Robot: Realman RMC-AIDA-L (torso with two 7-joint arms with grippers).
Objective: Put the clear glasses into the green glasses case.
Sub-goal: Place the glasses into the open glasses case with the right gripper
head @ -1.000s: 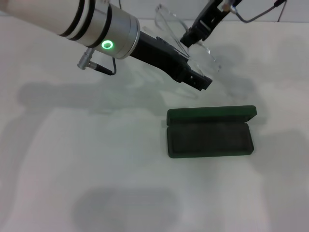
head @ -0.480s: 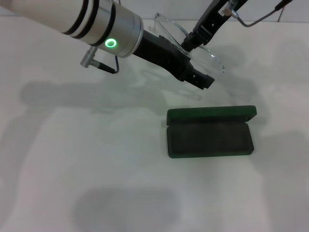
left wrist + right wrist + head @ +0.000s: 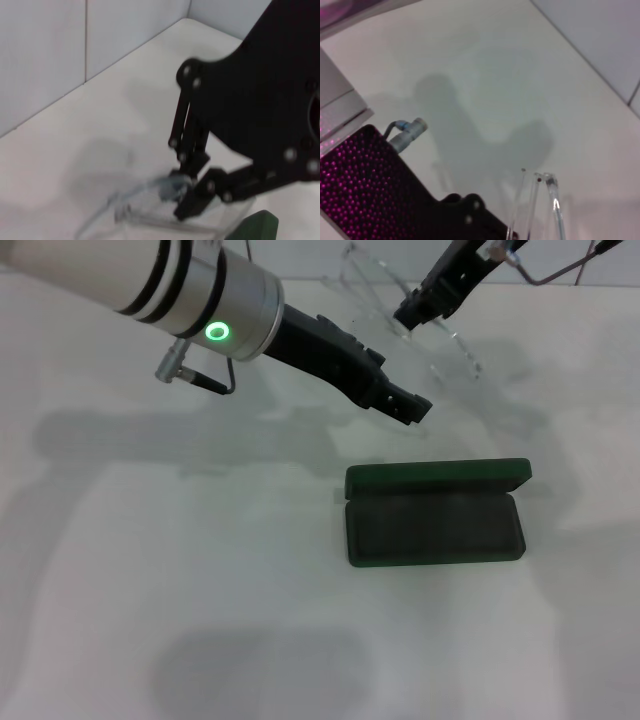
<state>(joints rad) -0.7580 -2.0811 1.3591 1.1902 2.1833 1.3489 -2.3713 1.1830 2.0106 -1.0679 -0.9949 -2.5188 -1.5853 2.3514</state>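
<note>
The right end effector (image 3: 418, 316) is seen at the upper right of the head frame, its dark fingers closed on the clear glasses (image 3: 440, 335), which are held above the counter (image 3: 200, 590). In the left wrist view the same right end effector (image 3: 182, 200) is shown from the side, its linkage reaching down to the transparent frame (image 3: 150, 200), which is pinched between the fingertips. In the right wrist view only the thin clear arms of the glasses (image 3: 542, 205) are visible at the lower edge of the frame, together with the left arm's dark body at lower left.

The left end effector (image 3: 408, 408) is stretched from the upper left toward the centre of the head frame, below and to the left of the glasses and apart from them; its fingers are wide open.

The green glasses case (image 3: 435, 512) is found right of centre in the head frame, lying open on the counter with its lid raised along the far side and its dark lining exposed. It is well apart from both end effectors.
</note>
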